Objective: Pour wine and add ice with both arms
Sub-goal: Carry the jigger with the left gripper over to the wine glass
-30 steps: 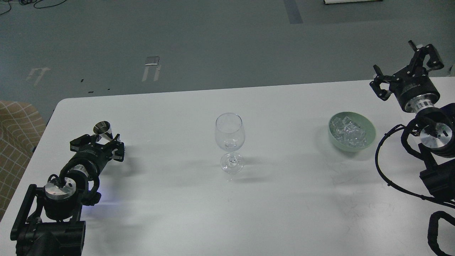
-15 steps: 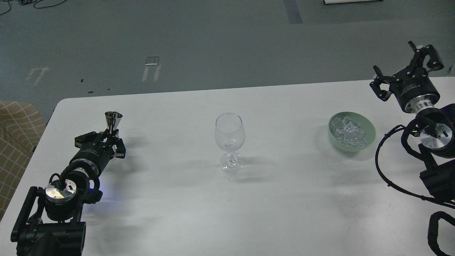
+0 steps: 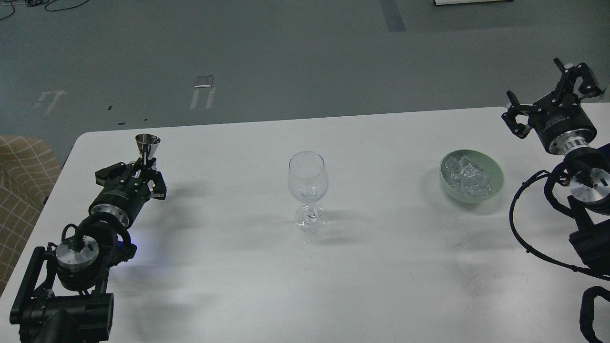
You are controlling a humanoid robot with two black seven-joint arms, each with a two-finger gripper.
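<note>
My left gripper (image 3: 137, 175) is shut on a small steel cone-shaped measuring cup (image 3: 147, 145), held upright above the table's left side. A clear stemmed wine glass (image 3: 308, 183) stands at the table's middle, with something clear and glassy at the bottom of its bowl (image 3: 310, 193). I cannot make out the wine itself. A pale green bowl (image 3: 495, 183) at the right holds a heap of ice (image 3: 467, 176). My right gripper (image 3: 548, 95) is open and empty, raised behind and to the right of the bowl.
The white table (image 3: 305, 286) ends at its far edge just behind both grippers. A tan checked seat (image 3: 19, 181) is beside the table's left edge. My right arm's black cables (image 3: 519, 228) loop over the table's right side.
The measuring cup went from tilted to upright and rose as my left gripper drew back toward the far left. My right gripper shifted slightly right.
</note>
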